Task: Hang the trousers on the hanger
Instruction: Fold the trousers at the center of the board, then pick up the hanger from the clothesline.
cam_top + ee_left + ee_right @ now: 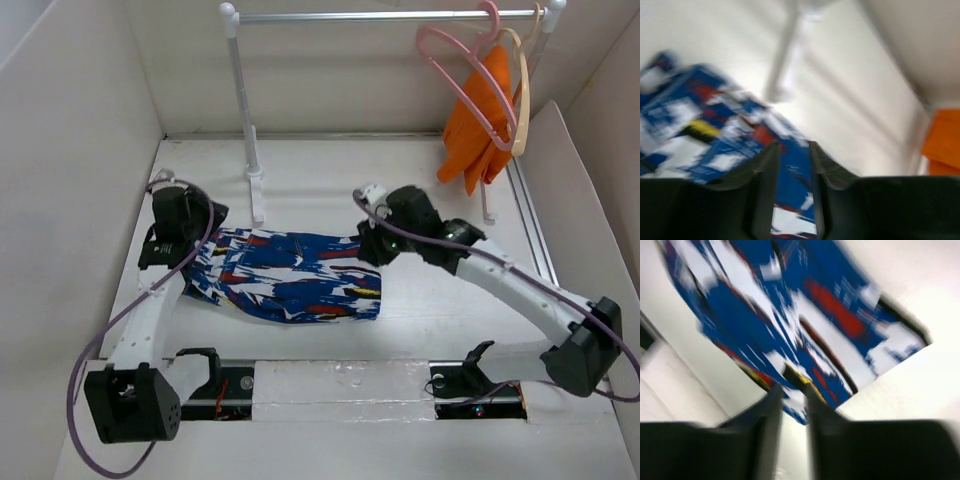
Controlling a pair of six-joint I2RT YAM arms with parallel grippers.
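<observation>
The trousers [290,275] lie folded flat on the white table, blue with white, red, black and yellow strokes. My left gripper [203,242] hovers over their left end; in the left wrist view its jaws [792,148] stand a narrow gap apart, with blue cloth [700,125] showing in the gap. At the right end is my right gripper [369,248]. In its wrist view the gripper [792,390] is nearly closed, bare table between the jaws and the trousers' edge [790,315] at the tips. The pink hanger [462,75] hangs on the rail, far from both grippers.
A white rack with a rail [390,15] and a post [245,110] stands at the back. A cream hanger [521,90] carrying an orange cloth [485,115] hangs beside the pink one. White walls close in the table on both sides.
</observation>
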